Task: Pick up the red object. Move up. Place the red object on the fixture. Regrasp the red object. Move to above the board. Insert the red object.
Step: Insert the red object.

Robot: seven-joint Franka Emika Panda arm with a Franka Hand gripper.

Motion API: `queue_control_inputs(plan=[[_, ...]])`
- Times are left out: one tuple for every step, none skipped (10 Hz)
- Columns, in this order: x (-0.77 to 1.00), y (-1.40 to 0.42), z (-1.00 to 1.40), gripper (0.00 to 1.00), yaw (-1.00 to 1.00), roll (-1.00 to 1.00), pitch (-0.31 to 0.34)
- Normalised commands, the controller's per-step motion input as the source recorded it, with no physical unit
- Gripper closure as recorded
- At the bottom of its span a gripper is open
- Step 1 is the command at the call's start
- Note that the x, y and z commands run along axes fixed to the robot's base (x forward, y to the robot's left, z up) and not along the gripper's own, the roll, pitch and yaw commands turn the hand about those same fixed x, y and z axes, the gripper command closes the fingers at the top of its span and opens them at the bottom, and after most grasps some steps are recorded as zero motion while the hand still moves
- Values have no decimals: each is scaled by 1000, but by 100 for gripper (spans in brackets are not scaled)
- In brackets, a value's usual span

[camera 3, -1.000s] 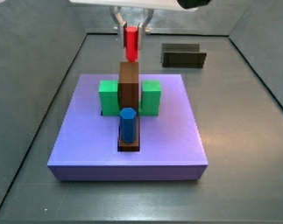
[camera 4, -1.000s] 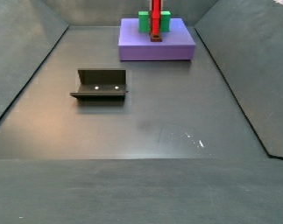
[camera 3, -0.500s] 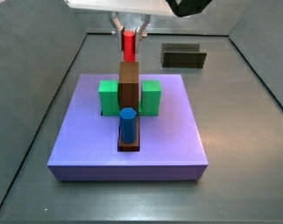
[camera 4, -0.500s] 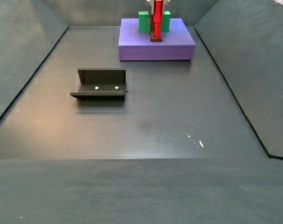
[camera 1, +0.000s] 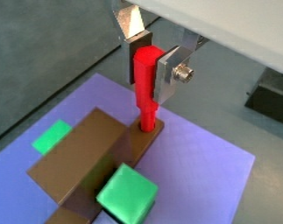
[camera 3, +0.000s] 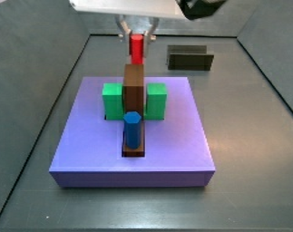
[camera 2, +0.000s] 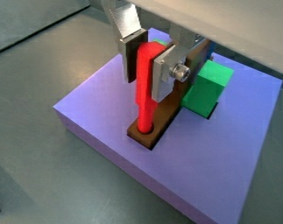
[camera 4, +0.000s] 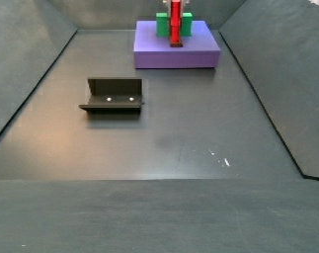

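Note:
My gripper [camera 1: 150, 70] is shut on the red object [camera 1: 145, 92], a slim red peg held upright between the silver fingers. It shows this way in both wrist views [camera 2: 145, 87]. The peg's narrow lower tip sits at a hole in the far end of the brown bar [camera 1: 91, 162] on the purple board [camera 1: 208, 166]. In a side view the gripper [camera 3: 138, 36] hangs over the board's far edge, and the red object [camera 3: 138, 47] dips behind the bar [camera 3: 134, 86]. The fixture [camera 3: 190, 58] stands empty on the floor behind the board, also seen in a side view [camera 4: 113, 95].
Two green blocks [camera 3: 113, 100] [camera 3: 156, 101] flank the brown bar. A blue peg [camera 3: 132, 130] stands at the bar's near end. The board [camera 4: 195, 49] lies at the far end of a grey walled floor.
The gripper has moved down a little with the red object, so less of the peg shows above the brown bar. Nothing else has moved.

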Motion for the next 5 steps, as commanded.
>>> queue_control_inputs(plan=[[80,0,-166,100,0,0,0],[6,3,-194,100,0,0,-3],[0,69,-246,100,0,0,-27],[0,74,-274,100,0,0,-40],[0,63,-300,100,0,0,-46]])
